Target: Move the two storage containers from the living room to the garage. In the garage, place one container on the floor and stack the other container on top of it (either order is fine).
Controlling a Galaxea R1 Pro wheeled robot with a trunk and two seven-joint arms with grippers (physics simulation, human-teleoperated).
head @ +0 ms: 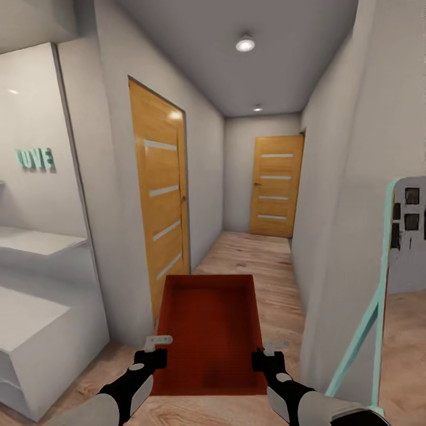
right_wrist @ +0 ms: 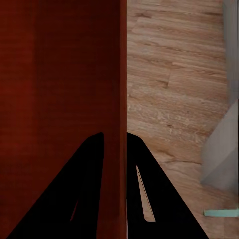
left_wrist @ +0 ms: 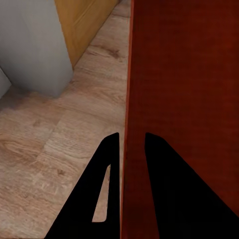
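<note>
Gripping the red container by its side walls, left fingers and right fingers, in a hallway.

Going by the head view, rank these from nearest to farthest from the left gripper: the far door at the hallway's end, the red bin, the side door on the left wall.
1. Red bin: the left gripper is clamped on its left wall.
2. Side door: ahead, on the left wall.
3. Far door: at the hallway's end, farthest.
</note>
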